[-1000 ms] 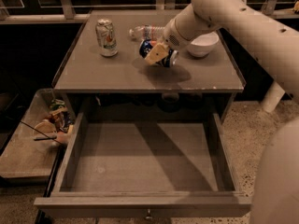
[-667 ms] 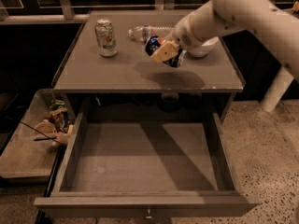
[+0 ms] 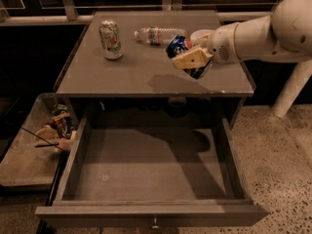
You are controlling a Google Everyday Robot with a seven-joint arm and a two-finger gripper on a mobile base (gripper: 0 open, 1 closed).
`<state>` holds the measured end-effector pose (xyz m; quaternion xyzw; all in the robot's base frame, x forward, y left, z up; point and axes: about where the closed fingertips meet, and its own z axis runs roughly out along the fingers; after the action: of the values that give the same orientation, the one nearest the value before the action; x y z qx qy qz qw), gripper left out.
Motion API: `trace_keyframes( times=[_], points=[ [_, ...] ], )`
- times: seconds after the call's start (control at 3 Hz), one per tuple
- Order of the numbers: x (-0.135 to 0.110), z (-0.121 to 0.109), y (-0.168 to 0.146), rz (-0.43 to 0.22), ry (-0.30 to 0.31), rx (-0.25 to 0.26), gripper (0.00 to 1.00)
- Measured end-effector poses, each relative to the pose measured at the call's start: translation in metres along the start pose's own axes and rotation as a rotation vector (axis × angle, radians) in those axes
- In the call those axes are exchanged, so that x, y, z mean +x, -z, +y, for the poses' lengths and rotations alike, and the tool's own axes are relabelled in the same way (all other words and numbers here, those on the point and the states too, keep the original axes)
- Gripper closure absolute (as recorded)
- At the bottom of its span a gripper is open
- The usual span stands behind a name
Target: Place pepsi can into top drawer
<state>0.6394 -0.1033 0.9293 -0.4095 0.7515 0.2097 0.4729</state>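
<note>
Pepsi can point(image 3: 181, 46), small dark blue cylinder with silver ends, is held in cream two-finger hand point(image 3: 189, 58), which is closed around its middle. Can is lifted above right part of grey surface point(image 3: 141, 74), not yet over open wide grey wooden top drawer point(image 3: 146, 167). Risks judged: slanted can slipping from grip during carry, can being clipped on surface edge if lowered early, white bowl point(image 3: 199, 34) just beside hand being knocked. Long axis is tilted, one end upper left, other lower right.
</note>
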Motion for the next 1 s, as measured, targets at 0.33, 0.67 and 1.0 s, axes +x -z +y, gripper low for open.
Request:
trace_keyframes(
  times=[0.33, 0.67, 1.0],
  points=[
    [0.009, 0.015, 0.022, -0.098, -0.065, -0.004, 1.00],
    [0.027, 0.031, 0.026, -0.223, -0.139, -0.014, 1.00],
    [0.034, 0.053, 0.008, -0.336, -0.159, -0.049, 1.00]
  ],
)
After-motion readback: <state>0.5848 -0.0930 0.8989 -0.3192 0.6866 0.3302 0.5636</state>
